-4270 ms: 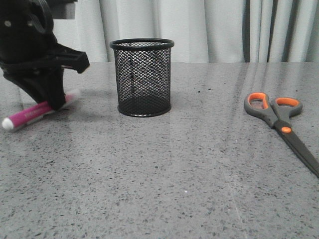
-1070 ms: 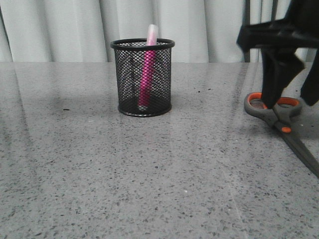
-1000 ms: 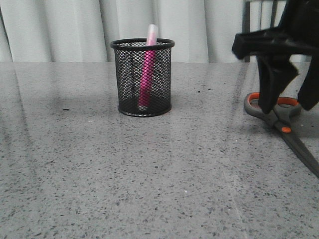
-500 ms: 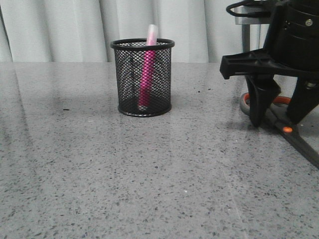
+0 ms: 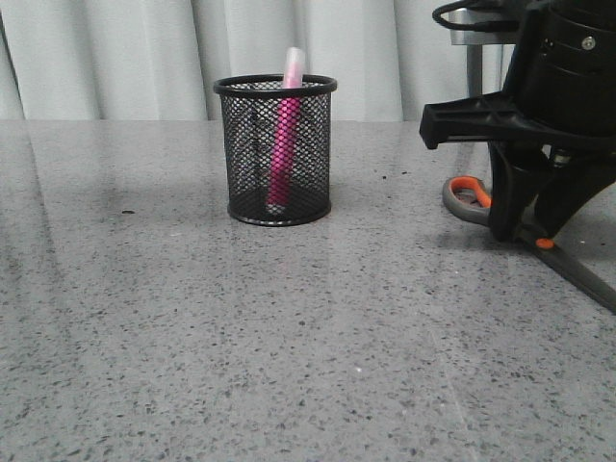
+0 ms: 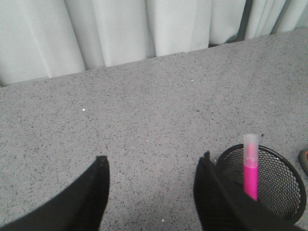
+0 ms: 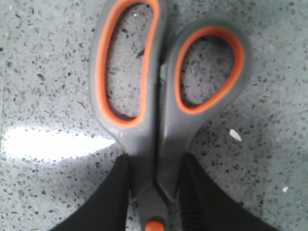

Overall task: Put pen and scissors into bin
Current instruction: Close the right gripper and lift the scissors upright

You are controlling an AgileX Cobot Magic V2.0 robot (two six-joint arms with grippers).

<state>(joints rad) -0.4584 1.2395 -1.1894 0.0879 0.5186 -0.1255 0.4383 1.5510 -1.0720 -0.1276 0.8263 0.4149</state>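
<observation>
- Two black grippers are seen in the views, one per arm, over a grey speckled stone-look table [image 5: 192,337] backed by pale pleated curtains [image 5: 144,58].
- Furthest left, the left gripper [image 6: 151,185] is shown only by its own wrist camera; its dark fingers [image 6: 89,197] are spread wide apart, nothing is held between them, and it is raised above the tabletop.
- Left of centre in the front view, the small cylindrical black wire-mesh bin with a solid rim [image 5: 275,151] is stood upright on the table.
- Inside that bin, the short magenta-pink pen with a translucent pale cap [image 5: 282,135] is leaned nearly upright, its cap end poking above the rim and its white end resting on the base.
- At the right, the right gripper [image 5: 539,226] is lowered onto the large dark grey scissors with orange-lined finger loops and an orange pivot dot [image 5: 539,243], well apart from the bin.
- The scissors are gripped at the neck between loops and pivot: in the right wrist view the fingers [image 7: 108,202] are pressed against both sides of the handles [image 7: 159,110].
- One orange-lined loop is seen projecting left of the gripper, the blades running off to the lower right along the table.
</observation>
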